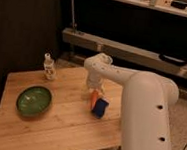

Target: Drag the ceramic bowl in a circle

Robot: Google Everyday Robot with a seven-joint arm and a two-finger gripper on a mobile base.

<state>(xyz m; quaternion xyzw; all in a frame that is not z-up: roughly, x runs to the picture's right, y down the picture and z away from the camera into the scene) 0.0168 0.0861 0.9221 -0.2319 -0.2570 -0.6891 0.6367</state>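
- We see the ceramic bowl [34, 100], dark green and glossy, sitting upright on the left side of the wooden worktop [66, 132], toward its near half.
- The robot's white arm [146, 110] rises from the near right and bends left over the worktop.
- Its gripper [92, 88] points down at the middle of the worktop, well apart from the bowl and to its right.
- The gripper is spread.
- A blue-and-orange object [98, 106] lies just near and right of the gripper; we cannot tell whether the two touch.
- A small clear bottle [48, 67] stands upright at the far left, beyond the bowl.
- A pale rail [139, 55] runs across the dark background behind the worktop.
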